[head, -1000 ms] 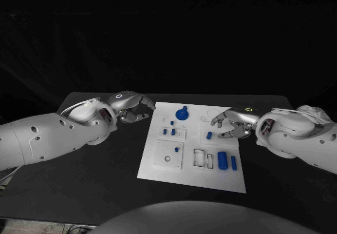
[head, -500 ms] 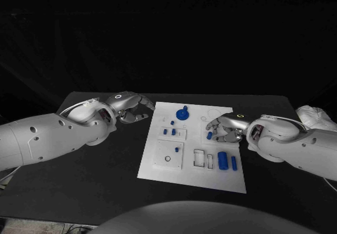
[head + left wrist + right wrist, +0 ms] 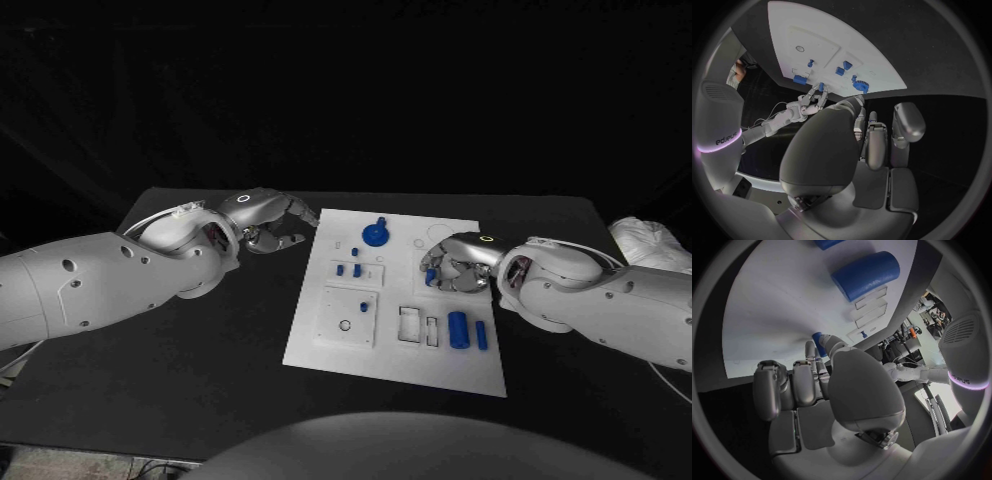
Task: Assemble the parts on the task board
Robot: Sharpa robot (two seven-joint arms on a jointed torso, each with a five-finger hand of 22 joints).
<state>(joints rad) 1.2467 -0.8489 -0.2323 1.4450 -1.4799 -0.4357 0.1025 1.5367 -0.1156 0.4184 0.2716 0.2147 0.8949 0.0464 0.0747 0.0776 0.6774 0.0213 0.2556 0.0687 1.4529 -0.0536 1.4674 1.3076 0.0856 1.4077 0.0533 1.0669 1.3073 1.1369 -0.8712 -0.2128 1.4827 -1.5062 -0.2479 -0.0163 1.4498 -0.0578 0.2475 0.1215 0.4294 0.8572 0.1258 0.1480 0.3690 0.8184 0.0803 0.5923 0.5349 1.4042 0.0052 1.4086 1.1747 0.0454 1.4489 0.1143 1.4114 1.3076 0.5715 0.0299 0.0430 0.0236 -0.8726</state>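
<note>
The bench (image 3: 173, 400) is black under a dark room, with the white task board (image 3: 397, 355) lying in its middle. My right hand (image 3: 454, 265) reaches over the board's right part, fingers curled down round a small blue part (image 3: 819, 342) that stands there; the fingertips (image 3: 811, 347) touch it, though I cannot tell whether they truly grip it. My left hand (image 3: 274, 225) hovers just off the board's left edge, fingers curled in and holding nothing. A large blue cylinder (image 3: 457, 329) lies on the board near my right arm.
</note>
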